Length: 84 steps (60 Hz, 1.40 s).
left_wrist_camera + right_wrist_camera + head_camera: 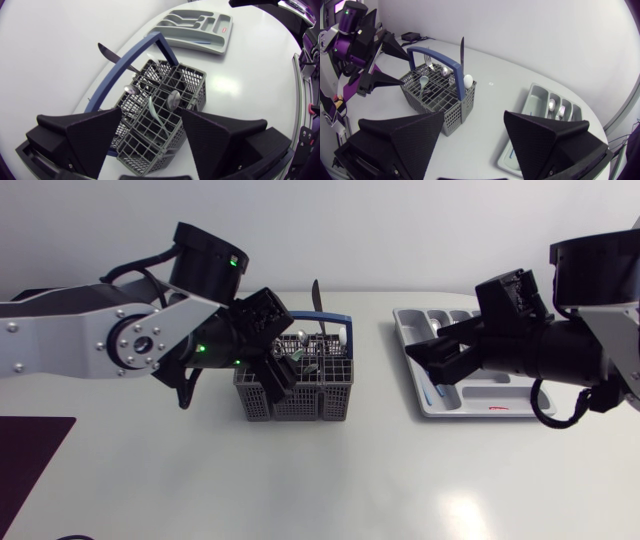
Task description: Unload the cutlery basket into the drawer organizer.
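The grey cutlery basket (300,395) with a blue handle (335,320) stands left of the table's middle. It holds a knife (317,300) standing upright, a round spoon (174,97), a pale green utensil (154,112) and other pieces. My left gripper (275,370) hangs open just over the basket's left half, its fingers (95,140) empty. The grey drawer organizer (470,402) lies to the right, with a spoon (551,104) and other cutlery in its compartments. My right gripper (435,360) hovers open and empty above the organizer's left end.
A dark mat (30,455) lies at the table's front left corner. Bare white tabletop (380,380) separates the basket from the organizer. My left arm's fingers (382,77) show beyond the basket in the right wrist view.
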Each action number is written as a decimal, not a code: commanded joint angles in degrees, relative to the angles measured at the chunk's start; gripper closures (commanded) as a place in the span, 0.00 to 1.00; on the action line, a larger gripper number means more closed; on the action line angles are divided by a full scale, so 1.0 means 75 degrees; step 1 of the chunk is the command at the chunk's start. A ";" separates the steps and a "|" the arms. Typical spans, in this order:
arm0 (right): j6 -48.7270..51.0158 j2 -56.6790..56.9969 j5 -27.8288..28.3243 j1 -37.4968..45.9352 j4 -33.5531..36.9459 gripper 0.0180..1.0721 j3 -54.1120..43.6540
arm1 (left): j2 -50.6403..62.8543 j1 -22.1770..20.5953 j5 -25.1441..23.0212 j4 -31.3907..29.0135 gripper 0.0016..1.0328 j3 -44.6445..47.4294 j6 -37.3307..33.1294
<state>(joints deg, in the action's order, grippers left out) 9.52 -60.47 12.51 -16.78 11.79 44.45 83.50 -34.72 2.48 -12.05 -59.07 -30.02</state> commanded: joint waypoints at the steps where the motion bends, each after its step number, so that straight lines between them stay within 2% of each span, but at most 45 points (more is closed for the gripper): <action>1: 0.0161 0.0117 0.0136 -0.0025 0.0022 0.18 -0.0325 | 0.0432 -0.0023 0.0044 0.0025 0.08 -0.0304 0.0089; 11: 0.0313 0.0422 0.0300 -0.0025 0.0045 0.18 -0.0606 | 0.0831 -0.0105 0.0044 -0.0104 0.08 -0.0679 0.0218; 22: 0.0430 0.0750 0.0359 -0.0060 0.0174 0.18 -0.0817 | 0.1171 -0.0105 0.0361 -0.0104 0.09 -0.0855 0.0206; 30: 0.0453 0.0808 0.0359 -0.0130 0.0174 0.18 -0.0887 | 0.1276 -0.0035 0.0525 -0.0139 0.27 -0.0960 0.0323; 35: 0.0442 0.0797 0.0359 -0.0189 0.0174 0.18 -0.0899 | 0.1276 -0.0023 0.0689 -0.0151 0.34 -0.1007 0.0452; 40: 0.0430 0.0797 0.0359 -0.0236 0.0162 0.18 -0.0911 | 0.1370 0.0012 0.0865 -0.0174 0.34 -0.1089 0.0534; 55: 0.0407 0.0867 0.0347 -0.0259 0.0221 0.18 -0.0934 | 0.1616 0.0071 0.0876 -0.0303 0.34 -0.1359 0.0639; 57: 0.0407 0.0879 0.0347 -0.0259 0.0221 0.18 -0.0946 | 0.1663 0.0071 0.0876 -0.0303 0.38 -0.1394 0.0639; 76: 0.0407 0.0961 0.0347 -0.0259 0.0221 0.18 -0.1051 | 0.1909 -0.0011 0.0900 -0.0315 0.39 -0.1452 0.0639; 79: 0.0407 0.0972 0.0347 -0.0259 0.0221 0.18 -0.1063 | 0.1921 -0.0011 0.0900 -0.0280 0.48 -0.1476 0.0639; 80: 0.0407 0.0996 0.0347 -0.0259 0.0221 0.18 -0.1075 | 0.1932 -0.0011 0.0900 -0.0256 0.56 -0.1487 0.0639; 84: 0.0407 0.1031 0.0347 -0.0259 0.0221 0.18 -0.1098 | 0.1956 -0.0023 0.0900 -0.0233 0.59 -0.1499 0.0628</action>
<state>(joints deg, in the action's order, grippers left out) 12.08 -53.52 15.00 -18.33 13.06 38.00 96.90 -34.57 9.08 -14.02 -68.29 -26.76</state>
